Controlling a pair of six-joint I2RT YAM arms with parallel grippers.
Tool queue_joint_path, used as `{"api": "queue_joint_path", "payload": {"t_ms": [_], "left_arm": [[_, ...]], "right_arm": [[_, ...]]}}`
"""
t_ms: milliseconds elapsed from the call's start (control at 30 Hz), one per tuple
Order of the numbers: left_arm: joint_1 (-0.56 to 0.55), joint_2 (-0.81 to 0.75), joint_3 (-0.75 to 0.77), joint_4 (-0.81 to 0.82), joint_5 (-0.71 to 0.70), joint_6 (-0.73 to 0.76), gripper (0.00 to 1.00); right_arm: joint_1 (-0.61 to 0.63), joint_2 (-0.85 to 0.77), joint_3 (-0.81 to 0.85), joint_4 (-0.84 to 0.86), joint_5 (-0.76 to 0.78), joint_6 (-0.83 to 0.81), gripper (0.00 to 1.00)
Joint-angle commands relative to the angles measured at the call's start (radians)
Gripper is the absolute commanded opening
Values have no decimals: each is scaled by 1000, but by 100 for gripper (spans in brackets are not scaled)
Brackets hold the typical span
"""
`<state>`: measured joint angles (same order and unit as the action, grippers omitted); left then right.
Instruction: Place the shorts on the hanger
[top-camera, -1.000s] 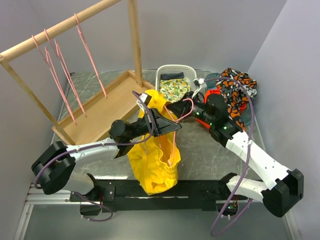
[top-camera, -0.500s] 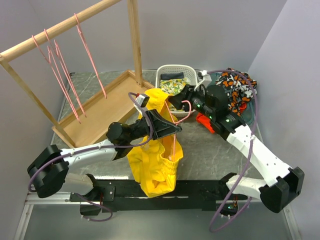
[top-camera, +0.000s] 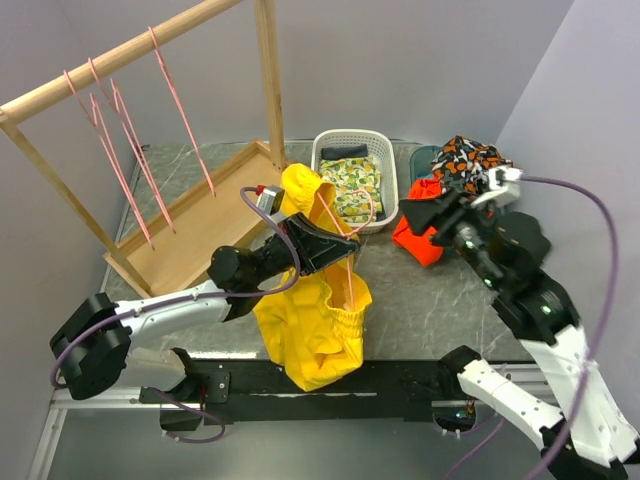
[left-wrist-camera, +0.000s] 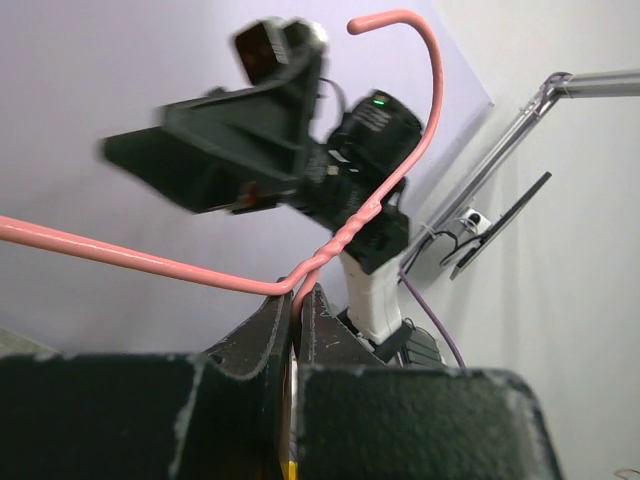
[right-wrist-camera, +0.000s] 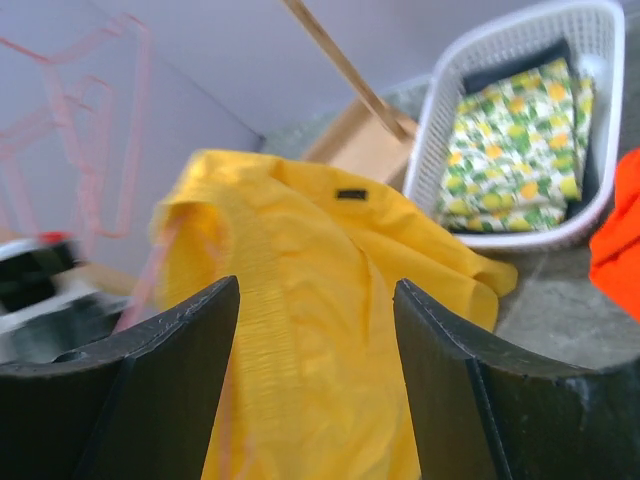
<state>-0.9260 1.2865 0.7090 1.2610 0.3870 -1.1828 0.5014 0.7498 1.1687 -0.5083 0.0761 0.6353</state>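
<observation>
Top camera looks down from behind; left wrist tilts upward, tight on hanger; right wrist and top share shorts.

Two arms, one shorts, one basket

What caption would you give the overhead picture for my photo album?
Left gripper pinches a pink hanger draped with yellow shorts; right gripper open and empty beside it.

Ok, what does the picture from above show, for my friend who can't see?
The left claw is shut on a pink hanger with bright yellow shorts draped over it. The right claw, open and empty, is off to the right by an orange-red cloth; a white basket sits behind the shorts.
</observation>
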Motion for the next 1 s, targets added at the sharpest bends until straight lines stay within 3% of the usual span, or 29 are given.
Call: {"api": "queue_joint_path", "payload": {"t_ms": [0,333,467,633,733,767,967], "left_arm": [[7,23,38,109,-46,55,1],[24,145,72,113,-65,46,1],[24,178,89,94,-71,61,1],[23,191,104,54,-74,77,1],[24,192,110,15,-77,95,1],[24,192,109,12,-77,101,1],[24,180,159,-179,-74,140,2]], "right_arm": [[2,-15,156,-81,-21,1,70],[119,98,333,-163,16,-66,68],[268,175,376,-216,189,-103,69],[299,282,424,-295,341,-124,67],[301,313,433,-288,349,-138,54],[301,321,439,-292,361,-141,42],[304,358,467,-297,361,-184,0]]}}
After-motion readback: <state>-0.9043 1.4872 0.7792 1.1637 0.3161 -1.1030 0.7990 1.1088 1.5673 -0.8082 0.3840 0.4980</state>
